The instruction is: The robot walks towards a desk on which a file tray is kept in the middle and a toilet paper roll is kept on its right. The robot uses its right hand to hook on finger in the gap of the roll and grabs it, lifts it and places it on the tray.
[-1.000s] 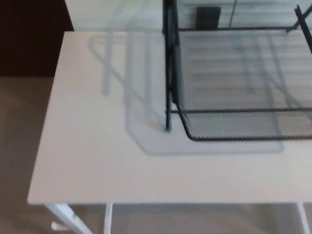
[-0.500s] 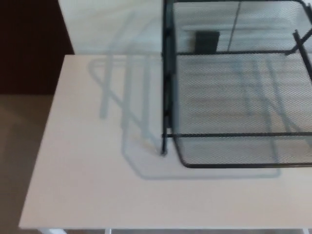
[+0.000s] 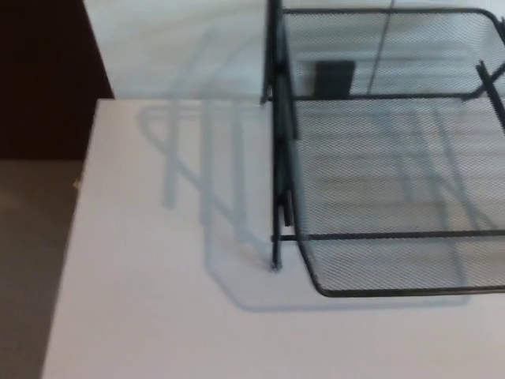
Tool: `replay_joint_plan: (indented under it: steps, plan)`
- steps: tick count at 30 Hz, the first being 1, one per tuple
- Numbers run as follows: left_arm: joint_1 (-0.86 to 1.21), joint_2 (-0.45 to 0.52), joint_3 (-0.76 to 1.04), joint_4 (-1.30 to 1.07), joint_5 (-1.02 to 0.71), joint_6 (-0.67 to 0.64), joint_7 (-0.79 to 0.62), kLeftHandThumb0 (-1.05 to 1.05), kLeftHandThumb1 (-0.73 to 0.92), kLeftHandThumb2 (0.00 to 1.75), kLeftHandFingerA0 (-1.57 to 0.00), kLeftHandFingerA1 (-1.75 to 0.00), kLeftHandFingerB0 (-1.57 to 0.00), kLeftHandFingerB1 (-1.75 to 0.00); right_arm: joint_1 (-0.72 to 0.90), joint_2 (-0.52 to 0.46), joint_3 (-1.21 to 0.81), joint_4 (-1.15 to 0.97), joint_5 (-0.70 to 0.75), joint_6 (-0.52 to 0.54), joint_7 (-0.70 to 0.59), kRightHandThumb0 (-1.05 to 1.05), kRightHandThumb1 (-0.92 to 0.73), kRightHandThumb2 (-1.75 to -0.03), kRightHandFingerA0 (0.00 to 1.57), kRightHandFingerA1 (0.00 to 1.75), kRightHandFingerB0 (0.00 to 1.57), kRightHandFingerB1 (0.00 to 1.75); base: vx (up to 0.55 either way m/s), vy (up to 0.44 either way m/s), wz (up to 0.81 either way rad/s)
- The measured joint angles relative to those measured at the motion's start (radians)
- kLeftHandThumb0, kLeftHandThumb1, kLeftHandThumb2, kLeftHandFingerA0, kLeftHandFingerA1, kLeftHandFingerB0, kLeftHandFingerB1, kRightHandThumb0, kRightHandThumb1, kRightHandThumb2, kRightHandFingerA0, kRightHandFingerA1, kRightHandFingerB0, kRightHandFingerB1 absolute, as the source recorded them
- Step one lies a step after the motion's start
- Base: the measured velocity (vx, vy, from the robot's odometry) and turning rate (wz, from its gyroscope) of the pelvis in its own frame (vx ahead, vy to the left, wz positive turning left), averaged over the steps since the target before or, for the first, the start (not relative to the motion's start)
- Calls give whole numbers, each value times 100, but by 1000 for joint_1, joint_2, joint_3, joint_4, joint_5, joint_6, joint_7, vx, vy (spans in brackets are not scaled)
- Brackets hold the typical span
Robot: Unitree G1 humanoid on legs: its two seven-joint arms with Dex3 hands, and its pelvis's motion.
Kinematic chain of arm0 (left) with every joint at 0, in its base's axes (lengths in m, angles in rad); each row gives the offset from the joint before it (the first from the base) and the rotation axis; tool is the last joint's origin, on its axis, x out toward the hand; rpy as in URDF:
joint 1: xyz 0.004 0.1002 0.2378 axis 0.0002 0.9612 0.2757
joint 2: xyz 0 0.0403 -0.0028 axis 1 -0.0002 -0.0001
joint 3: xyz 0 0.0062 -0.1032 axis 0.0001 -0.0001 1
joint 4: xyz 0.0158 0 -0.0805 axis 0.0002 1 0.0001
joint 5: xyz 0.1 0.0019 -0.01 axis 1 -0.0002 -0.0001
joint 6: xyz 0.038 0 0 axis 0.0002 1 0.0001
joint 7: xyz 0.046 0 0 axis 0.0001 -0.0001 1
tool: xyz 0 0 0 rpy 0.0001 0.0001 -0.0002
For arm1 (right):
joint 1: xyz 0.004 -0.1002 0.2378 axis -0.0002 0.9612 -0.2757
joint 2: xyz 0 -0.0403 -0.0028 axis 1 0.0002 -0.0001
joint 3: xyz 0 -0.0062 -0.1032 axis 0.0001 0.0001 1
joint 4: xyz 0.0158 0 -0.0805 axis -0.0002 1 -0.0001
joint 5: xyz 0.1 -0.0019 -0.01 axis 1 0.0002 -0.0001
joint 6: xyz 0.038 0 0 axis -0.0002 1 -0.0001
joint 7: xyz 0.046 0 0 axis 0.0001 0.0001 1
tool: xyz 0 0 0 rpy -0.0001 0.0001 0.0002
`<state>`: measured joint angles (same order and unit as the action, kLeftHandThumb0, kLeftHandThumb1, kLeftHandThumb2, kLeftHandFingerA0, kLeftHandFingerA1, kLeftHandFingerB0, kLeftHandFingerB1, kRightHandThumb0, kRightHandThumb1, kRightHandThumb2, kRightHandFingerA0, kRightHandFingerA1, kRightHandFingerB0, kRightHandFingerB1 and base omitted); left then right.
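Note:
A black wire-mesh file tray [image 3: 278,197] with stacked tiers stands on a white desk [image 3: 142,276], filling the right half of the head view and running off the right edge. Its front rim lies near the lower right. No toilet paper roll shows in this view. Neither of my hands is in the picture.
The desk's left edge runs down the picture's left side, with brown floor [image 3: 31,260] beyond it. A dark panel [image 3: 39,71] stands at the upper left. A pale wall with a small black box [image 3: 334,76] lies behind the tray.
The whole picture has shifted: the desk and tray sit lower and larger in view, and the desk's front edge and legs have dropped out of sight. The camera has moved closer.

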<state>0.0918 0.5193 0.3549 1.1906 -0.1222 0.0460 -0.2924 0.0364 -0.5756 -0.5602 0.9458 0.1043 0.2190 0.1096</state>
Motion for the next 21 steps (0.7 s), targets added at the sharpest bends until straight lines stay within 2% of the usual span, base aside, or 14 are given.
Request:
replay_joint_plan:
  steps: [1,2,3,6,7,8,10,11,12,15,16,20,21]
  plan:
    - [-5,5,-1,0,0,-3,3,-79,92,75,-15,-42,-6,-27,-6,0,-13,22,7,0,-8,-22,-52,-61,9,30,6,27,61,127,5]
    - [-11,8,-1,3,0,-4,6,-78,91,74,-14,-42,-6,-27,-7,0,-15,43,12,-1,-18,-15,-54,-58,3,29,8,28,123,48,5]
    - [-14,8,0,6,-1,-5,7,-79,92,75,-14,-42,-6,-27,0,0,-9,42,11,-3,-23,-17,-54,-96,4,52,0,47,111,12,9]
    - [-22,7,1,8,-1,-7,10,-79,92,75,-14,-42,-6,-27,29,-11,47,45,-8,-34,-32,-17,-54,-96,4,52,0,47,49,-20,10]
    - [-24,7,1,8,-1,-8,11,-80,78,109,-10,-50,-5,-36,32,-15,59,46,-13,-42,-35,-17,-58,-99,3,52,0,47,0,0,0]
    - [-28,7,-1,10,-1,-9,12,-79,78,109,-8,-50,-4,-35,32,-16,62,49,-14,-51,-39,-26,-55,-63,6,23,8,28,55,-48,6]
    - [-30,6,-4,11,-1,-10,13,-81,78,110,-8,-50,-6,-35,24,-20,87,71,-22,-61,-47,-18,-52,-68,1,21,6,29,0,0,0]
    - [-31,6,-6,11,-1,-12,13,-79,77,110,-10,-50,-4,-36,15,-20,96,91,-23,-69,-50,-36,-56,-61,11,39,13,34,0,0,0]
    - [-30,5,-6,13,-1,-15,13,-79,77,109,-9,-50,-5,-36,9,-21,110,107,-27,-73,-54,-24,-52,-96,4,51,0,47,0,0,0]
    - [-33,3,-6,18,-1,-15,15,-79,78,109,-8,-49,-5,-35,19,-29,190,117,-61,-95,-69,-24,-52,-96,4,51,0,47,11,-25,2]
    - [-34,3,-8,23,-1,-15,17,-83,91,75,-15,-44,-8,-29,25,-36,228,121,-79,-115,-78,-24,-52,-96,4,51,0,47,-100,-159,11]
    - [-36,3,-11,36,0,-15,26,-82,92,75,-15,-40,-8,-27,32,-42,281,139,-104,-147,-95,-24,-52,-96,4,51,0,47,-139,-236,6]
    - [-36,3,-11,38,0,-15,29,-37,51,111,0,-50,0,-50,32,-43,289,143,-108,-154,-100,-24,-52,-96,4,51,0,47,-154,-335,18]
